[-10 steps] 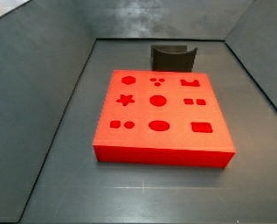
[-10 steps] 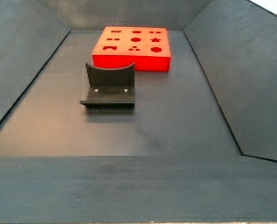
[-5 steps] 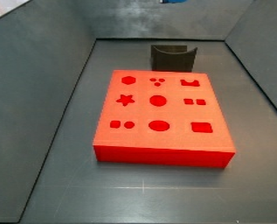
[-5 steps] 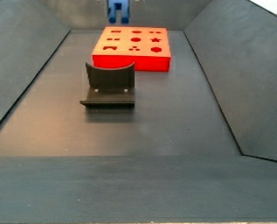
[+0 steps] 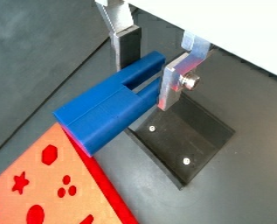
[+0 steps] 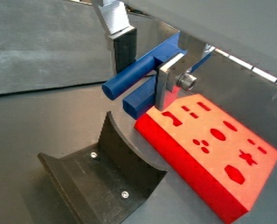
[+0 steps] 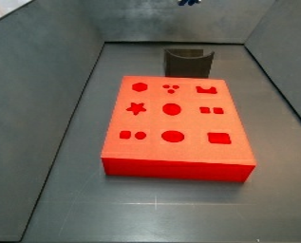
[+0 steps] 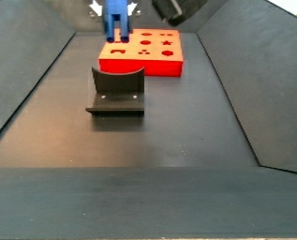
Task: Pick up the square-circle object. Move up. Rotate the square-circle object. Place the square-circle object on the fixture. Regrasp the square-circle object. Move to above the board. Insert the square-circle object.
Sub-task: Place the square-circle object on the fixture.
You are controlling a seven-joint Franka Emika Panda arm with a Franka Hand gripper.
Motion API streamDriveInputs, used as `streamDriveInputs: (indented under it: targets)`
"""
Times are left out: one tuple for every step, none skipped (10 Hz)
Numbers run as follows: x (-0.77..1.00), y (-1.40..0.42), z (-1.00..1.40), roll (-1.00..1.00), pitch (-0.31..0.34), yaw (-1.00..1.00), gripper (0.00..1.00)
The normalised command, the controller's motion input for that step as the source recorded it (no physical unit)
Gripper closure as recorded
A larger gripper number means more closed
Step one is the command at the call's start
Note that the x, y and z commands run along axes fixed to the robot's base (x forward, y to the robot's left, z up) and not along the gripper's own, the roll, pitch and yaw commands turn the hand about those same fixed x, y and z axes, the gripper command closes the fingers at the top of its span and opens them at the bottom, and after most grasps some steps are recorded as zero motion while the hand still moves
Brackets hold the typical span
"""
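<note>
The end effector point(image 8: 113, 9), clamped on the square-circle object point(image 8: 114, 24), has descended toward the fixture point(image 8: 115, 90) since a moment ago; placement approaches.

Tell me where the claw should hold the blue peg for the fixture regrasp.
Judging by its pose, grip the blue peg near its solid end, across the flat long sides, where the claw holds it now above the fixture. The slotted end juts free, so approach from the solid end.

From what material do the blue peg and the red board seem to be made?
The square-circle object, held in the gripper above the floor: likely plastic, with a matte, uniform blue and sharp moulded edges. The board: probably plastic too, evenly red with clean cut-outs, though painted material cannot be excluded.
</note>
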Motion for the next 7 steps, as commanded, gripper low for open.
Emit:
streamDriveInputs:
  targets:
    - [0.11, 0.06, -1.00, -1.00, 0.037, -0.16, 1.00]
    - [0.10, 0.06, -1.00, -1.00, 0.010, -0.17, 1.00]
    - [0.11, 0.07, -1.00, -1.00, 0.019, -0.17, 1.00]
    - [0.13, 0.08, -1.00, -1.00, 0.039, -0.17, 1.00]
    - [0.14, 0.08, -1.00, -1.00, 0.046, -0.17, 1.00]
    - [0.14, 0.09, -1.00, -0.89, 0.034, -0.16, 1.00]
    - [0.15, 0.09, -1.00, -0.78, 0.025, -0.15, 1.00]
